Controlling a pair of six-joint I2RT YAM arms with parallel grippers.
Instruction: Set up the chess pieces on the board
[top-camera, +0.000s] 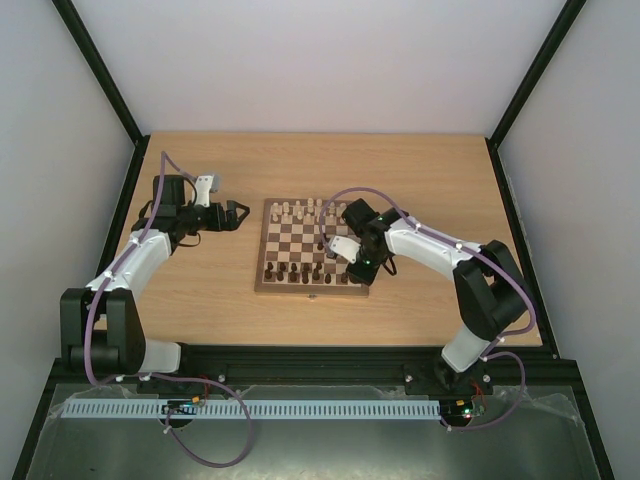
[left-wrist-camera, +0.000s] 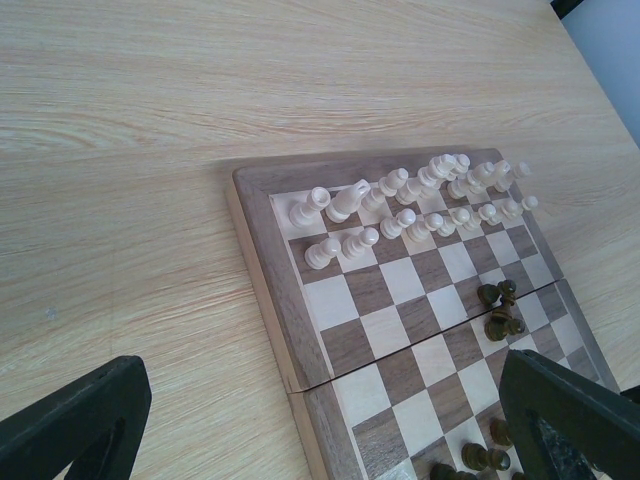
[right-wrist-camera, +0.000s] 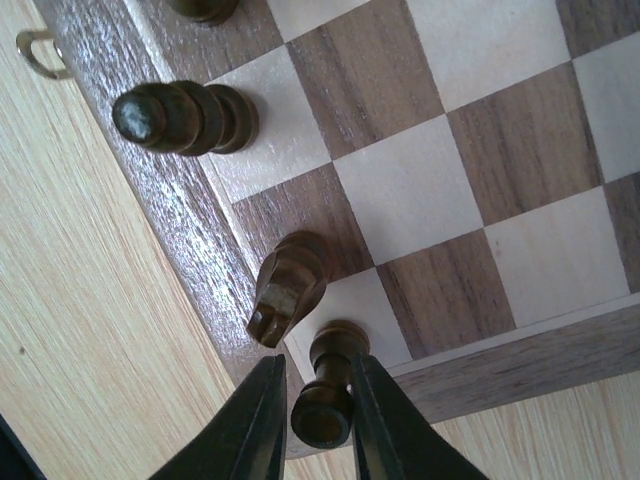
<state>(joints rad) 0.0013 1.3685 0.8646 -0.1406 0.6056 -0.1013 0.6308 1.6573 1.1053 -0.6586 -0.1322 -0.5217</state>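
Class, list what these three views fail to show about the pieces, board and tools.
- Top external view: dark chess pieces too small to tell types; right arm hides part of the board's right side.
- Left wrist view: board's near rows cut off by the bottom edge and fingers of the left tool.
- Right wrist view: whether the right tool grips the dark rook or merely flanks it; another piece cut by the top edge.

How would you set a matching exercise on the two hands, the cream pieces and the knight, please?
1 left hand
2 right hand
3 cream pieces
4 knight

A two rows at the board's far edge
B open, beside the board
C on the dark square next to the corner
D closed around a dark piece at the corner

Pairs: 1-B, 2-D, 3-A, 4-C
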